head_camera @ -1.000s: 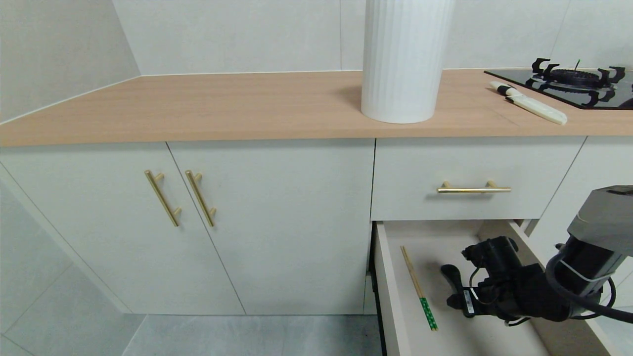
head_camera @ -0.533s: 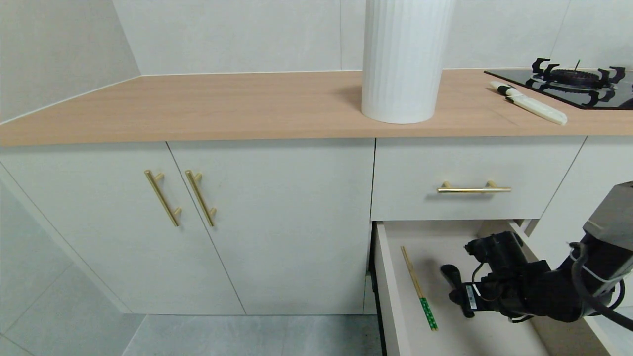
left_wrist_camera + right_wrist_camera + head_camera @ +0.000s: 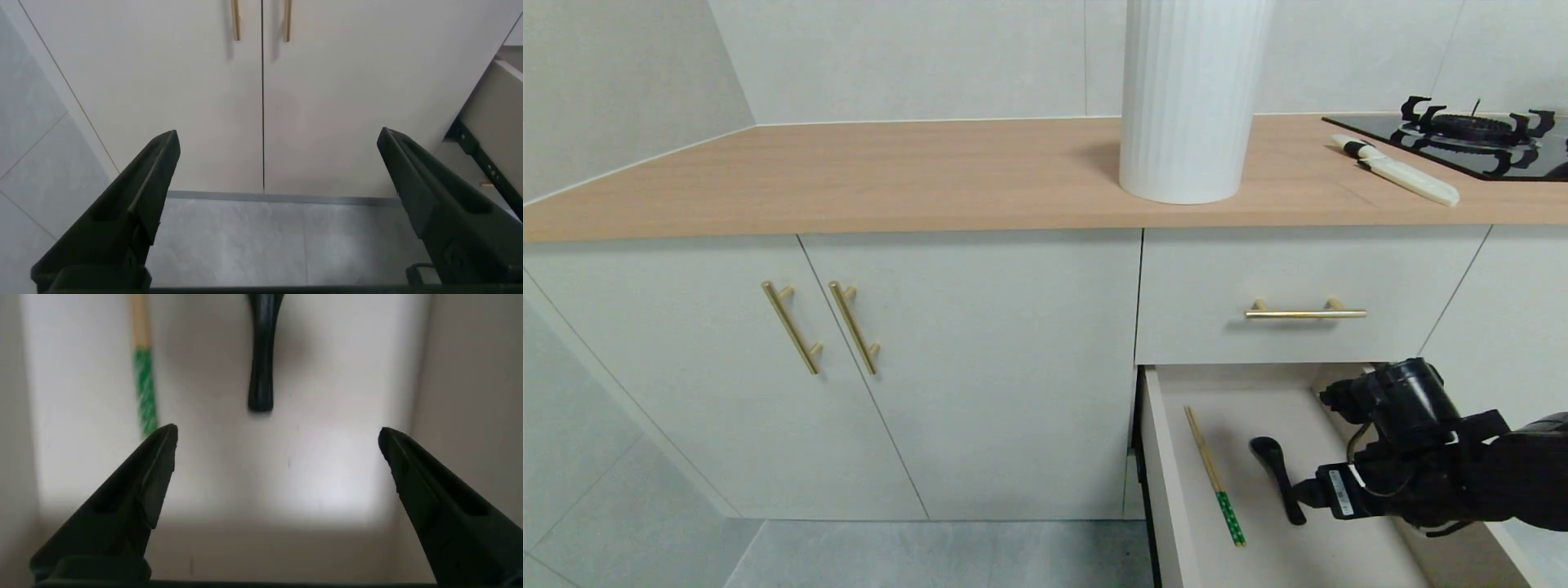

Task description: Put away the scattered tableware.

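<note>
One smooth black spoon (image 3: 1280,482) beside slim green-tipped chopsticks (image 3: 1214,476)

Right gripper (image 3: 276,437): two dark wedge-shaped fingers (image 3: 122,506), spread wide apart above the drawer.
Slim black spoon handle (image 3: 262,351): lying flat, its rounded end pointing toward the gap between the fingers.
Pale wooden chopsticks with a green patterned band (image 3: 144,376): flat, beside the handle, roughly parallel, not touching it.
Pale beige drawer floor (image 3: 327,465): bears both items.
</note>
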Motion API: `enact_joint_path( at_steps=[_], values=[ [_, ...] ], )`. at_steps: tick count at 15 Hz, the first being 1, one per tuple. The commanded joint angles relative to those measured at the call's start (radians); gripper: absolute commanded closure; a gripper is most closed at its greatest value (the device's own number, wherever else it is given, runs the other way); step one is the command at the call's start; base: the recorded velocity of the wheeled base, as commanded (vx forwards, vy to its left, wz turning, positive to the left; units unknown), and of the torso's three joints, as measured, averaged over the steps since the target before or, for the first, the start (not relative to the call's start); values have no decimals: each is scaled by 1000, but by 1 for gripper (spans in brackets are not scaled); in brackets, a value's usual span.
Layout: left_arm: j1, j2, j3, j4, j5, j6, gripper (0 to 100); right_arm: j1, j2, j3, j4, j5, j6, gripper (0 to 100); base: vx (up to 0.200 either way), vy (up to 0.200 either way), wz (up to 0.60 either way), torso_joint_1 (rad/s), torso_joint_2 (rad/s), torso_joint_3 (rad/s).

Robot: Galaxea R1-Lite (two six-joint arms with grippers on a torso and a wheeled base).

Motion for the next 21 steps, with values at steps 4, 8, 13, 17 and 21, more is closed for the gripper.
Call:
enact_joint_path(
  at_steps=[4,8,13,17,21],
  values=[
    [-1,0,0,0,0,0,0,61,-308,-113,365,35,-3,0,0,0,0,0,0,0],
    [-1,0,0,0,0,0,0,65,-377,-125,403,34,-5,0,0,0,0,0,0,0],
    [-1,0,0,0,0,0,0,81,-388,-119,414,32,-6,0,-40,0,0,2,0,0],
    [-1,0,0,0,0,0,0,108,-386,-106,416,32,-6,0,-200,0,0,4,4,2],
    [-1,0,0,0,0,0,0,141,-388,-97,466,29,-25,0,-150,0,0,2,1,1]
  ],
)
